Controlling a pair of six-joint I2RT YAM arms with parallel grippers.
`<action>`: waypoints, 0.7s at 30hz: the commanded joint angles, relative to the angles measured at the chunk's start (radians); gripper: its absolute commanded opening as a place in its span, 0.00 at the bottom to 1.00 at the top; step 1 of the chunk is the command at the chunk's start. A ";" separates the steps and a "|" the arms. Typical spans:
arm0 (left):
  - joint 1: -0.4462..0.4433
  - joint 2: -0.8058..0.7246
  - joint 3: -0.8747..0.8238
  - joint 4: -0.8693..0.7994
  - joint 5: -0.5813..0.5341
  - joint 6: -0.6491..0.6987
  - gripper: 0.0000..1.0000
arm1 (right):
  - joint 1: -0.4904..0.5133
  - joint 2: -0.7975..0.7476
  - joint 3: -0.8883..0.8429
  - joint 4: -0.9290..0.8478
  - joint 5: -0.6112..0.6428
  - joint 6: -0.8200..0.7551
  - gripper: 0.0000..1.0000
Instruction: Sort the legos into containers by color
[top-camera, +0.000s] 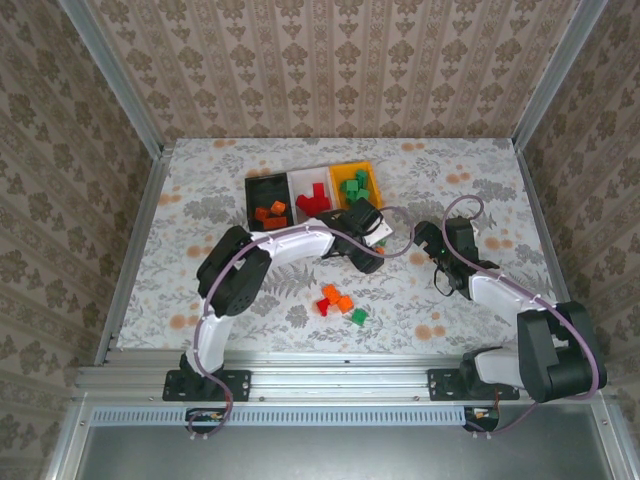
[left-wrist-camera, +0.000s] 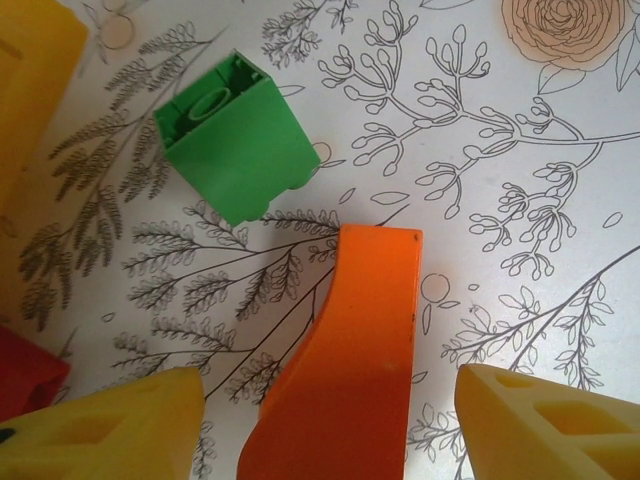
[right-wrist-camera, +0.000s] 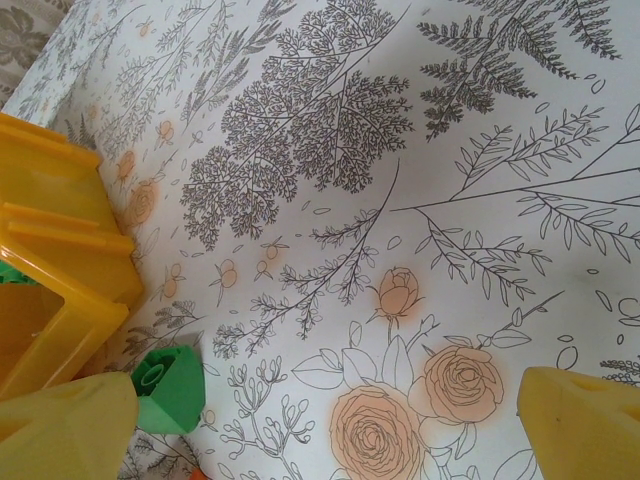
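Left fingers (left-wrist-camera: 100, 430) and right fingers (right-wrist-camera: 580, 420) spread, empty, above flowered tabletop (top-camera: 480, 170); wallpapered walls (top-camera: 330, 60).

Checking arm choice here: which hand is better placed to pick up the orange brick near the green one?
Left. The orange brick is between the left hand's open fingers. The right hand, also open, hangs off to the side, with a green brick by one finger.
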 joint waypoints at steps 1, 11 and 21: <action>0.002 0.025 0.036 -0.021 0.061 0.005 0.66 | -0.004 0.022 0.001 0.030 -0.026 0.009 0.99; -0.026 0.064 0.039 -0.020 -0.007 0.011 0.52 | -0.003 0.037 0.005 0.032 -0.033 0.009 0.99; -0.031 -0.005 -0.023 0.022 -0.041 0.001 0.36 | -0.002 0.031 0.003 0.043 -0.051 0.004 0.98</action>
